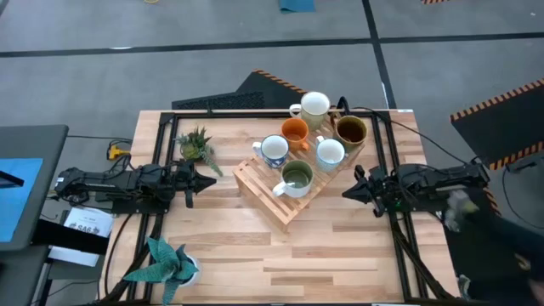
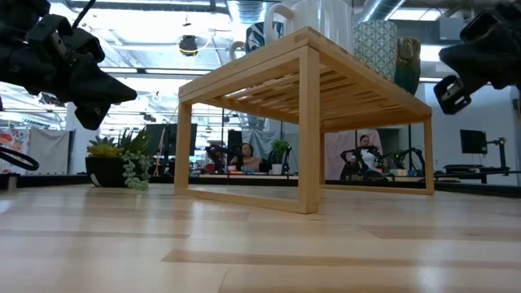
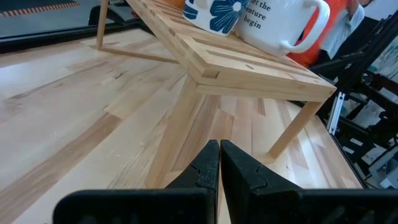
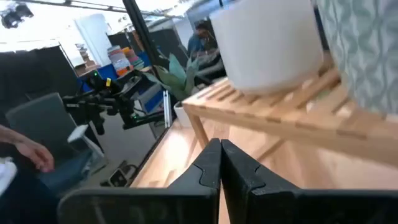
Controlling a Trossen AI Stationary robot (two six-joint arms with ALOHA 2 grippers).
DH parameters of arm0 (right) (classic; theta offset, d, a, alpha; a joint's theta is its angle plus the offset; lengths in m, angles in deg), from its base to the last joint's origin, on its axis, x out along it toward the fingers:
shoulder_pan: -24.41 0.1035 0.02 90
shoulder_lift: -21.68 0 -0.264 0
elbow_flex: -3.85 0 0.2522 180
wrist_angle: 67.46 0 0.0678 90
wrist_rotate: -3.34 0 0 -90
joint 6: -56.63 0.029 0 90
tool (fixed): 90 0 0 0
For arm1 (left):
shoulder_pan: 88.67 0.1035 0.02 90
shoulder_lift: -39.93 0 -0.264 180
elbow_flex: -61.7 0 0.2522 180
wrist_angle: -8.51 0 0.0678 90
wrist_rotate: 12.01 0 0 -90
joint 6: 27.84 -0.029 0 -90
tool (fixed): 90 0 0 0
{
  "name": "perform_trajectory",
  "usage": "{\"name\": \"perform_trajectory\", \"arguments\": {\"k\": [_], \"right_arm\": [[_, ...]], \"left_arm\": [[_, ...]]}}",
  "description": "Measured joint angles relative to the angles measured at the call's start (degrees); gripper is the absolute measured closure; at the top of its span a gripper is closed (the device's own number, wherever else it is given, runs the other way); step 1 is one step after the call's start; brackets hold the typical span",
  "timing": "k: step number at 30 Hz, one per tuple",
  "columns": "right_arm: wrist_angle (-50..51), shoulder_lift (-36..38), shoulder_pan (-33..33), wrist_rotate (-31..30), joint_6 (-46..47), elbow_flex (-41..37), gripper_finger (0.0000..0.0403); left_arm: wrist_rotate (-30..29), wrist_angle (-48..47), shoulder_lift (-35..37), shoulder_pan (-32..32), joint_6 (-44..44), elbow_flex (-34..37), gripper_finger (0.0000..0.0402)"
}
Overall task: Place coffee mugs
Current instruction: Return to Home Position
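Note:
Six mugs stand close together on a slatted wooden stand (image 1: 270, 197) at the table's middle: cream-white (image 1: 314, 105), orange (image 1: 295, 132), dark brown (image 1: 350, 129), pale bluish-white (image 1: 330, 153), blue outside (image 1: 274, 150) and green inside (image 1: 297, 177). My left gripper (image 1: 204, 181) hovers shut to the left of the stand, above the table, pointing at it. My right gripper (image 1: 347, 193) hovers shut to the right of the stand, also pointing at it. In the left wrist view the shut fingers (image 3: 219, 163) face the stand's leg; in the right wrist view the shut fingers (image 4: 220, 163) face its top edge.
One potted plant (image 1: 197, 146) stands far-left of the stand, just beyond my left gripper; another (image 1: 170, 263) sits at the near left corner. Black frame rails (image 1: 399, 246) run along the table's sides. Bare wood lies near the stand's near side. A person's hand (image 4: 31, 152) shows beyond the table.

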Motion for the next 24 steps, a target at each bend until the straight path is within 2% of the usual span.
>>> {"name": "perform_trajectory", "arguments": {"k": [6,24], "right_arm": [[0.3,-0.8,0.1,0.0,1.9,0.0,0.0357],[0.2,-0.8,0.2,0.0,1.9,-0.1,0.0354]], "left_arm": [[0.0,0.0,0.0,0.0,0.0,0.0,0.0402],[0.0,0.0,0.0,0.0,0.0,0.0,0.0402]]}}
